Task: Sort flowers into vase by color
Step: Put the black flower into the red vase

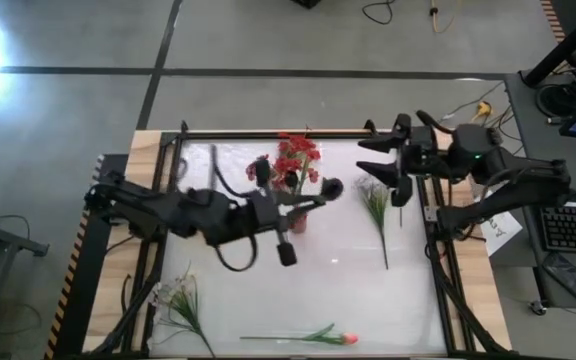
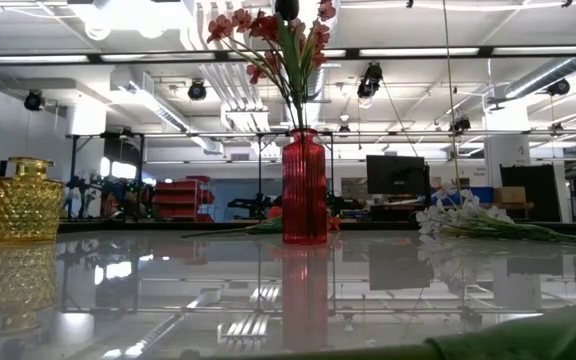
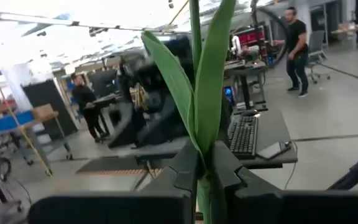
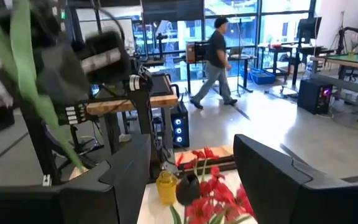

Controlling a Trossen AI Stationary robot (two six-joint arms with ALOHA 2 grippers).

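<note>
From above, the left gripper (image 1: 298,205) hangs just beside the red vase (image 1: 296,222) near the table's middle, a dark-budded flower (image 1: 332,187) pinched in its fingers; red sprays (image 1: 295,158) stand in the vase; the right gripper (image 1: 380,158) waits at the table's right edge, fingers spread and empty; a white spray (image 1: 373,199) lies below it, another pale spray (image 1: 176,298) at the lower left, a pink bud (image 1: 346,339) along the near edge. At table height, the red vase (image 2: 304,188) stands upright holding red sprays (image 2: 268,35); a yellow bottle (image 2: 25,201) sits far left; white blossoms (image 2: 458,215) lie right. The left wrist shows its fingers (image 3: 188,171) pressed on a green stem (image 3: 199,93); people stand beyond. The right wrist shows spread fingers (image 4: 126,168) framing red sprays (image 4: 213,186) and the yellow bottle (image 4: 165,186).
</note>
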